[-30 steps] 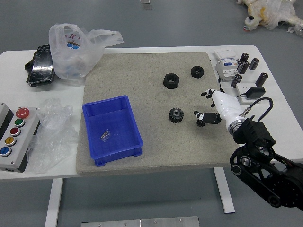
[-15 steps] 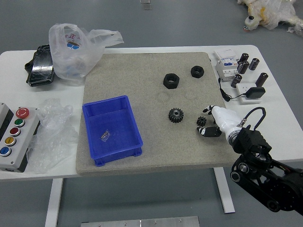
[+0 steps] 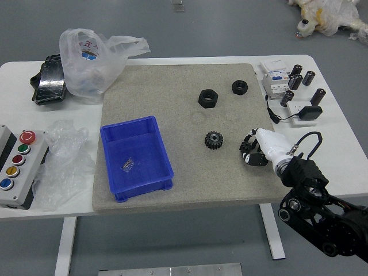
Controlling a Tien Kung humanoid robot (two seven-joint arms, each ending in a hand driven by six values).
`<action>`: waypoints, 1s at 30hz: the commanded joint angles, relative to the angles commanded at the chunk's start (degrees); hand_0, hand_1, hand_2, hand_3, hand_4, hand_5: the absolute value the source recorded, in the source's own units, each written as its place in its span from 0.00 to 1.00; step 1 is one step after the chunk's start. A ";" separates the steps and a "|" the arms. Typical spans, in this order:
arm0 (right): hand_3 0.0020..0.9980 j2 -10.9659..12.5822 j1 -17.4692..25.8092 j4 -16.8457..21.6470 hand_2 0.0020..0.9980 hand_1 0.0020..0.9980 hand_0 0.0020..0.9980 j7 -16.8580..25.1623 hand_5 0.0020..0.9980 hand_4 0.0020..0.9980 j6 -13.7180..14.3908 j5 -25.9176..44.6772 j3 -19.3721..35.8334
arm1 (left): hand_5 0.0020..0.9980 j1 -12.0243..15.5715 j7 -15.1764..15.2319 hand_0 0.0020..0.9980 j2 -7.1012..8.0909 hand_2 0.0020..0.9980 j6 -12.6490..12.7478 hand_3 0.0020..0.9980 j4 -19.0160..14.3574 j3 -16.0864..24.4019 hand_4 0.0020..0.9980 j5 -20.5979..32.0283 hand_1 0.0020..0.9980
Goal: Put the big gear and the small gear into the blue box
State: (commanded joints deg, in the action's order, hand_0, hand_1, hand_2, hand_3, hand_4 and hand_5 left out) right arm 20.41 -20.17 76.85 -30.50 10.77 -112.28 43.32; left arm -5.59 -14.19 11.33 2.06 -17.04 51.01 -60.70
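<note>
In the head view, your right robot hand (image 3: 272, 145) reaches in to the right of the blue box (image 3: 145, 188), its fingers curled and pinching the small gear (image 3: 245, 148) close above the beige mat (image 3: 190, 187); whether the gear touches the mat, you cannot tell. Your right arm (image 3: 316, 213) stretches in from the lower right corner, well apart from the box. The big gear (image 3: 214, 140) lies on the mat between the box and your hand, nearer the hand. The box sits toward the mat's left side, a small clear item (image 3: 127, 165) on its floor.

Beyond the box and to its right, you see two black nuts, the nearer one (image 3: 207, 98) and the farther one (image 3: 240, 87). Farther right, on the white worktop (image 3: 339, 167), stand black cylinders (image 3: 317, 96) beside white devices (image 3: 277, 83) and a black adapter (image 3: 310, 112). To the box's left lie crumpled clear plastic (image 3: 64, 164) and, past it, a control panel (image 3: 20, 175) with colored buttons. A filled plastic bag (image 3: 89, 66) rests beyond the box to the left, beside a black package (image 3: 50, 83).
</note>
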 joint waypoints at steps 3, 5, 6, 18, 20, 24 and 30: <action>0.40 0.16 -0.19 -0.08 0.24 0.45 0.30 0.50 0.11 0.38 0.42 0.18 -0.08 | 0.16 -0.02 0.03 0.64 0.02 0.51 0.03 0.64 0.00 -0.05 0.66 0.09 0.48; 0.40 0.36 -0.67 0.19 0.24 0.45 0.30 0.99 0.11 0.38 0.89 0.21 -0.12 | 0.16 -0.03 0.03 0.64 0.02 0.51 0.04 0.64 -0.01 -0.04 0.66 0.10 0.48; 0.40 0.46 -0.95 0.35 0.24 0.45 0.30 1.19 0.11 0.38 1.08 0.24 -0.17 | 0.16 -0.03 0.02 0.64 0.02 0.51 0.05 0.64 -0.02 -0.03 0.66 0.10 0.48; 0.40 -2.65 -13.48 3.43 0.23 0.45 0.30 4.53 0.09 0.34 4.21 3.77 -9.89 | 0.16 -0.13 -0.36 0.64 0.16 0.51 -0.13 0.64 -0.16 0.61 0.65 -0.74 0.48; 0.40 -4.61 -15.95 3.84 0.23 0.45 0.30 5.19 0.09 0.34 4.90 5.49 -12.22 | 0.16 -0.16 -0.50 0.64 0.19 0.51 -0.21 0.64 -0.19 0.83 0.65 -1.06 0.48; 0.41 -8.29 -20.86 4.17 0.21 0.44 0.29 6.22 0.06 0.35 5.58 9.35 -17.16 | 0.16 -0.30 -0.70 0.64 0.18 0.51 -0.32 0.64 -0.28 1.09 0.65 -1.49 0.48; 0.43 -11.82 -27.73 4.09 0.19 0.43 0.29 6.77 0.00 0.36 5.66 11.98 -24.70 | 0.16 -0.32 -1.05 0.64 0.28 0.51 -0.51 0.64 -0.39 1.54 0.65 -2.14 0.48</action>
State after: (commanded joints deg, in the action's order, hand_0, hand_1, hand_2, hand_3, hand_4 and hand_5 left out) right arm 8.59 -47.91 80.94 -23.73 16.42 -100.29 18.63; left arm -5.92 -15.24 11.60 1.55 -17.44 52.55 -62.84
